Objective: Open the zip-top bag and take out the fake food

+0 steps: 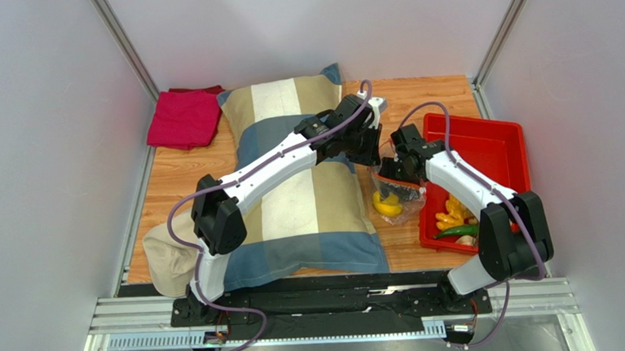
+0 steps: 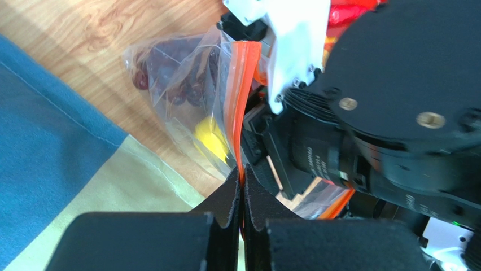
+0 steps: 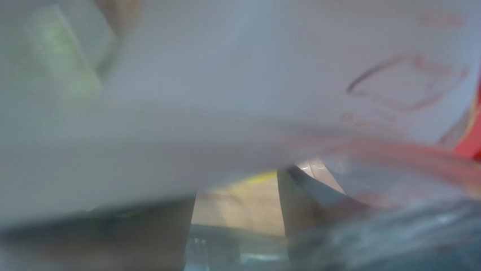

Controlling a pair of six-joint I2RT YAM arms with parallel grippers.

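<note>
The zip-top bag [image 1: 390,189] hangs between my two grippers, just right of the pillow, over the wood table. My left gripper [image 1: 369,146] is shut on its red-orange zip strip [image 2: 243,96], with the fingertips [image 2: 241,186] pinched together on it. Dark purple grapes [image 2: 169,73] and a yellow lemon [image 2: 211,138] lie inside the bag; the lemon also shows in the top view [image 1: 388,206]. My right gripper [image 1: 395,170] is at the bag's mouth on the other side. Its wrist view is blurred by the bag's white label [image 3: 254,84], and its fingers [image 3: 237,226] stand apart.
A red tray [image 1: 502,143] at the right holds yellow pieces [image 1: 453,213] and a long green vegetable [image 1: 458,232]. A large striped pillow [image 1: 294,217] fills the middle-left. A red cloth [image 1: 183,118] lies at the back left. White walls enclose the table.
</note>
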